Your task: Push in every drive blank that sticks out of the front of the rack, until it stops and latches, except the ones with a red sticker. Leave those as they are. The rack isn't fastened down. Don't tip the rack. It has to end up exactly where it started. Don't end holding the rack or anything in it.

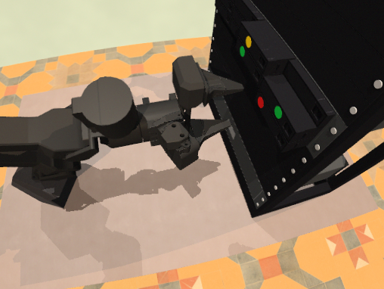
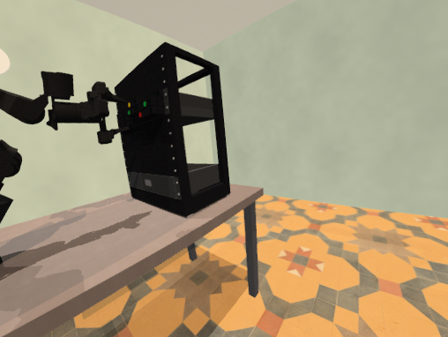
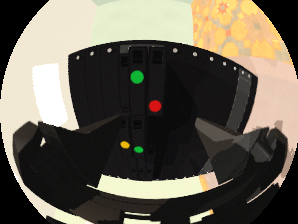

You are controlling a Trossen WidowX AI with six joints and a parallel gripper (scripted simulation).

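Note:
The black rack (image 1: 340, 45) (image 2: 220, 132) (image 3: 100, 96) stands on the table (image 2: 132, 247). Several drive blanks sit high in its front, in two pairs. One pair carries a yellow sticker (image 1: 248, 41) (image 2: 129, 105) (image 3: 124, 144) and a green sticker (image 1: 242, 51) (image 2: 129, 112) (image 3: 139, 149). The other pair carries a red sticker (image 1: 260, 102) (image 2: 140, 115) (image 3: 154, 106) and a green sticker (image 1: 278, 112) (image 2: 145, 103) (image 3: 137, 76). Both pairs stand proud of the front face. My gripper (image 1: 235, 106) (image 2: 120, 115) is open and empty, with its fingertips right at the rack's front, between the two pairs. I cannot tell whether it touches.
A dark panel unit (image 2: 154, 183) sits at the bottom of the rack. The rack stands near the table's far end, close to the edge (image 2: 247, 194). My arm (image 1: 106, 106) reaches in from the left over the table top.

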